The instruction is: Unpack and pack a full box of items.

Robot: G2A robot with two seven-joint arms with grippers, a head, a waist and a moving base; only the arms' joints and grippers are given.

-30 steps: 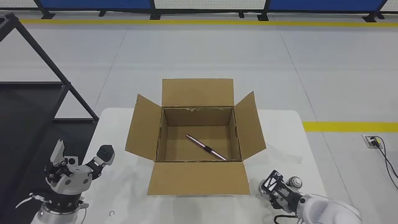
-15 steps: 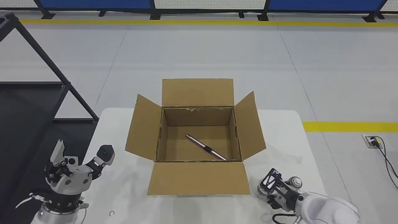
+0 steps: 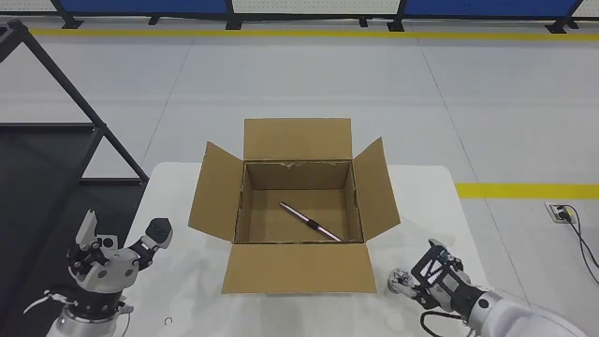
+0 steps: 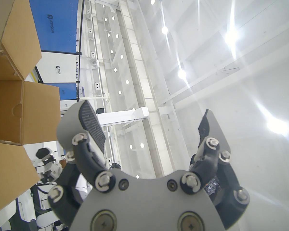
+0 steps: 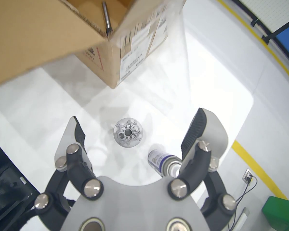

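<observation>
White tabletop [image 3: 421,192] carries the open box [image 3: 298,271], holding just one rod [image 3: 310,222]. A disc [image 5: 128,132] and can [image 5: 161,162] lie outside under the wide-open, empty right tool [image 5: 138,123], and the left tool [image 4: 147,111] gapes empty too. Unpacking looks nearly finished.

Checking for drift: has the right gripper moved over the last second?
Yes: the right gripper shifted rightward in the top view, away from the box.

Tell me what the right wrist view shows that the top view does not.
The right wrist view adds printed labels on the outer wall of the cardboard box and a small spray can close to the open right gripper. The top view adds the open left gripper by the near-left corner of the white table, and all four flaps spread out. Both share the box, the thin rod lying inside it and the table.
</observation>
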